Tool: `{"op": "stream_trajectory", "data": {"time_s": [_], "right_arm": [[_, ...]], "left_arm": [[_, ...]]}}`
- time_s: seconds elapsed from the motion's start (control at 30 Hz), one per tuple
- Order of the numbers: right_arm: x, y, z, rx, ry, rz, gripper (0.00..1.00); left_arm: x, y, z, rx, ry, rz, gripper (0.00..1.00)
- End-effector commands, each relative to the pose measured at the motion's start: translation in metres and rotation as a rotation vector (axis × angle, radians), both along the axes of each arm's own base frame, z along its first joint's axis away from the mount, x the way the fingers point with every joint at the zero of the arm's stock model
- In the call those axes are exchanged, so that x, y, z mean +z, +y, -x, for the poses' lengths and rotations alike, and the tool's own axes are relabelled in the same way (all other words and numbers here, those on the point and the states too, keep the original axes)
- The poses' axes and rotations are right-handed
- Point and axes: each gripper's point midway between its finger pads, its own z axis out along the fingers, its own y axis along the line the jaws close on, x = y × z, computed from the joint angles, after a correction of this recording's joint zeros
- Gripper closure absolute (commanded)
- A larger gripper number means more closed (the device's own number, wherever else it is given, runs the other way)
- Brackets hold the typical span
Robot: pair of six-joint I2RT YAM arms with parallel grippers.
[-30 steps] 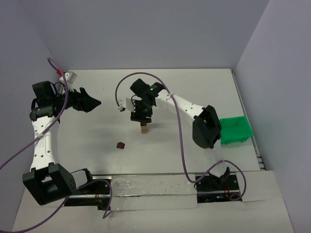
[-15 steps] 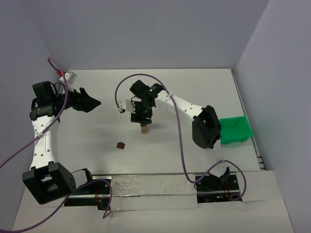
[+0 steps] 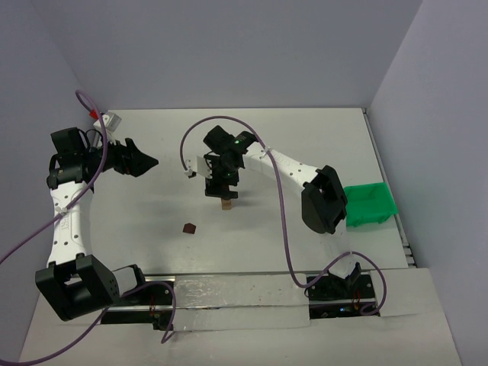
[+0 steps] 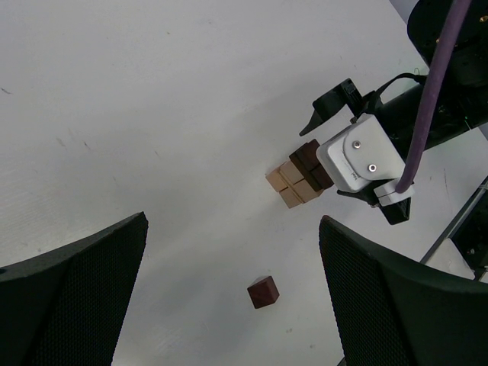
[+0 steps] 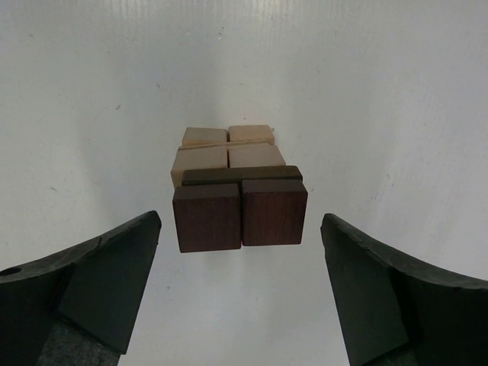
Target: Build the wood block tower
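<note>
The right tool (image 3: 223, 185) hangs released directly above the wood block tower (image 3: 226, 203), pointing down. In its wrist view the two black fingers (image 5: 114, 282) stand wide apart, one on each side of the stack, with bare bench showing between each of them and the blocks, so nothing is being grasped. The tower stands near the middle of the bench (image 3: 305, 137), a little closer to the near edge than to the far one. Two dark brown cubes sit side by side on top, over pairs of light tan blocks lower down, and the stack looks upright. A single dark brown cube (image 3: 188, 228) lies loose on the bench, left of the tower and nearer the near edge, well apart from it. The left tool (image 3: 141, 162) is held near the left edge, aimed across toward the middle. Its jaws are spread and empty, and its wrist camera frames the tower and the loose cube between them. A green plastic bin (image 3: 368, 204) sits at the right edge.
</note>
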Motion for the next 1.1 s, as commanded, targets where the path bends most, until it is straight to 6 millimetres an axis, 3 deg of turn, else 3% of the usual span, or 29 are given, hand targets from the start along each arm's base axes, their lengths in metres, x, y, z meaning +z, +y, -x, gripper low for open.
{"op": "stream_trajectory", "data": {"time_s": [0.0,0.17,0.33,0.5,0.67,0.8,0.9,1.0,1.07], "right_arm": [[0.001,0.008,0.001,0.016,-0.006,-0.017,0.0],[0.016,0.011,0.003,0.014,-0.006,-0.047,0.0],[0.06,0.019,0.009,0.0,-0.015,-0.144,0.0],[0.12,0.015,0.017,-0.035,-0.075,-0.261,0.0],[0.185,-0.004,0.03,-0.088,-0.149,-0.402,0.0],[0.215,-0.023,0.035,-0.143,-0.185,-0.478,0.0],[0.215,-0.05,0.028,-0.229,-0.185,-0.486,0.0],[0.201,-0.076,0.019,-0.312,-0.145,-0.484,0.0],[0.178,-0.096,0.015,-0.379,-0.097,-0.467,0.0]], "left_arm": [[0.01,-0.001,0.001,-0.028,-0.038,0.003,0.01],[0.011,-0.001,0.002,-0.029,-0.043,0.001,0.01],[0.016,0.004,0.004,-0.013,-0.053,0.003,0.01],[0.02,0.013,0.017,-0.025,-0.086,-0.023,0.01],[-0.004,0.014,0.039,-0.102,-0.092,-0.122,0.01],[-0.028,0.012,0.054,-0.215,-0.097,-0.236,0.03],[-0.062,0.004,0.061,-0.336,-0.09,-0.419,0.1],[-0.091,0.002,0.065,-0.377,-0.079,-0.613,0.13],[-0.115,-0.004,0.07,-0.417,-0.09,-0.739,0.15]]}}
